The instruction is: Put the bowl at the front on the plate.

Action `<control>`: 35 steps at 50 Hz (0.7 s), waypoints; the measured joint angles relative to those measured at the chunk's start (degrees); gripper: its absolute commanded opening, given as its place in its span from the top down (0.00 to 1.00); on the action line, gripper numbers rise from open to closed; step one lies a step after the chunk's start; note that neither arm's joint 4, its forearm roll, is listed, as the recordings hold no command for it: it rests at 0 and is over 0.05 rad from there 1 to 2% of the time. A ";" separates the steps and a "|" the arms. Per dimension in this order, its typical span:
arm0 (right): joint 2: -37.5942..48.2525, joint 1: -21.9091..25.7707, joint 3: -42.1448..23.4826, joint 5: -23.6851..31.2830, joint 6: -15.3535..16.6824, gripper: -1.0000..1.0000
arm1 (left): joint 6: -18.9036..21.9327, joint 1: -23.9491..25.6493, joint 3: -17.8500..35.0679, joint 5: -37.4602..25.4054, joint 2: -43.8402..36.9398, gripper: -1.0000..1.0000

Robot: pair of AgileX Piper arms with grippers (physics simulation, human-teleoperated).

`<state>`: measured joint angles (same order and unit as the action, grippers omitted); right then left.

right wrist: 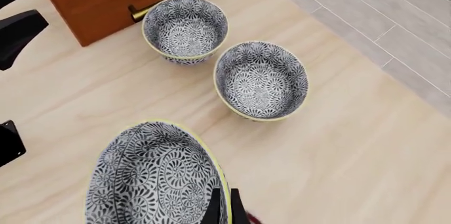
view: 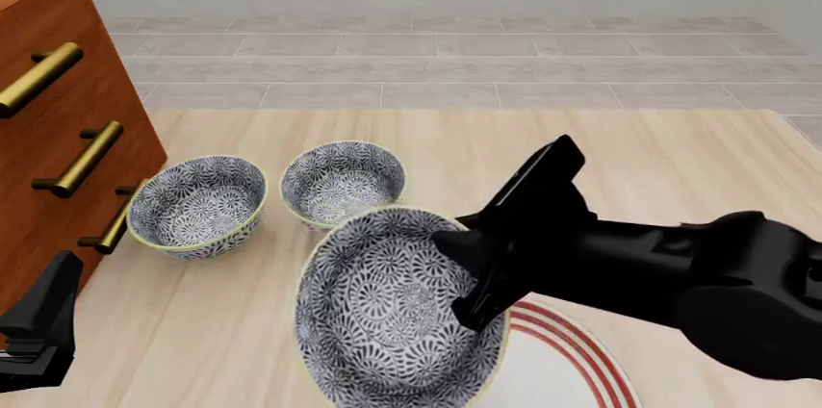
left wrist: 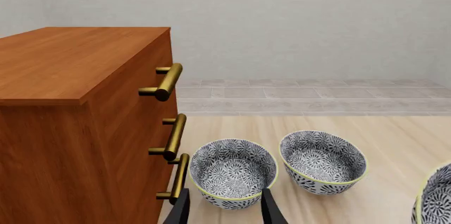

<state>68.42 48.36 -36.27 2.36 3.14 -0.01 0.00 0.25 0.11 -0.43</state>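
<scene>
The surface [view: 668,167] is pale wood, and on its far left stands a big brown drawer chest [view: 52,119] with gold handles [view: 80,160]. Your right arm [view: 694,273] reaches in from the right as a large black shape. The plate [view: 565,374] lies at the near edge, white with red rings, and most of it is hidden under the bowl and your arm. The bowl [view: 392,307] is up off the surface, tipped steeply so you look into its flowery inside, and it hangs over the left part of the plate. Your right pincer [view: 478,278] is clenched on the bowl's right rim, one finger inside and one outside. Two other bowls [view: 199,204] with the same pattern sit upright farther back, side by side, the left one just beside the chest. Your left pincer [left wrist: 225,208] is low at the near left, its fingers released and spread with nothing between them, pointing at the bowl by the chest
</scene>
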 measured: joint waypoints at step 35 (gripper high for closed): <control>-4.75 -3.37 7.15 -0.27 -2.66 1.00 | 0.00 0.00 0.00 0.00 0.00 0.00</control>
<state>63.67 44.99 -29.12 2.09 0.48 -0.01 -0.01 0.25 0.11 -0.43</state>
